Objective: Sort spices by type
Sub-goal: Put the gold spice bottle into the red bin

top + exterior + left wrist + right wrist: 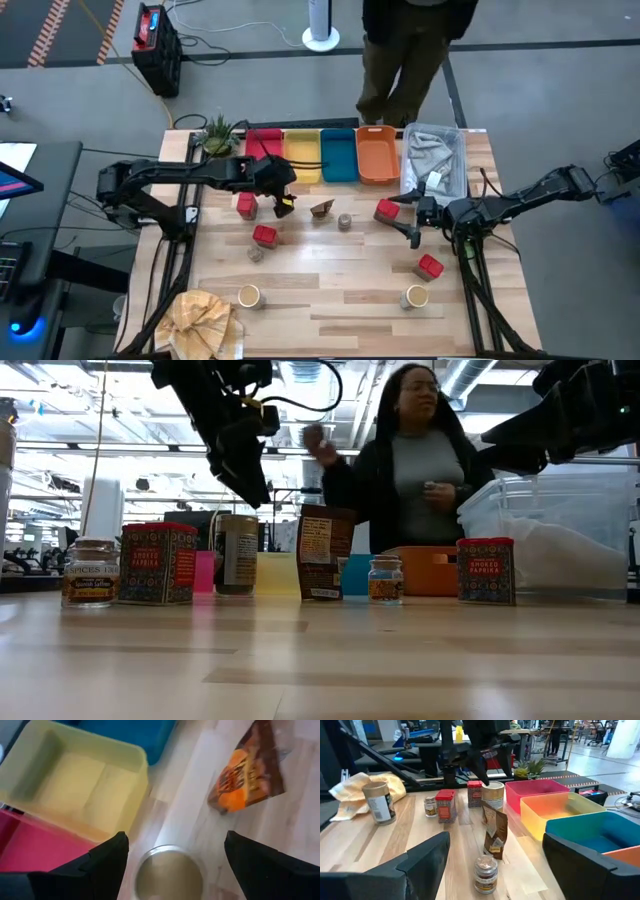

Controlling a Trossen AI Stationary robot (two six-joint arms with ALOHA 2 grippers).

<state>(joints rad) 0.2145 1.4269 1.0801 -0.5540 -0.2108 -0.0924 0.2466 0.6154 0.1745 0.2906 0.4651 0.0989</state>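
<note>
above a tan cylinder (169, 872), left gripper (175, 855) fingers apart, right gripper (495, 855) fingers apart

Left gripper (283, 196) and right gripper (412, 218), both open-fingered over the table.

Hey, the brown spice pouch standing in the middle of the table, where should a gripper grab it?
Grip the brown pouch across its thin upper edge, coming from above. It stands upright and is flat and wide, so fingers closing on its wide faces should likely hold best.
</note>
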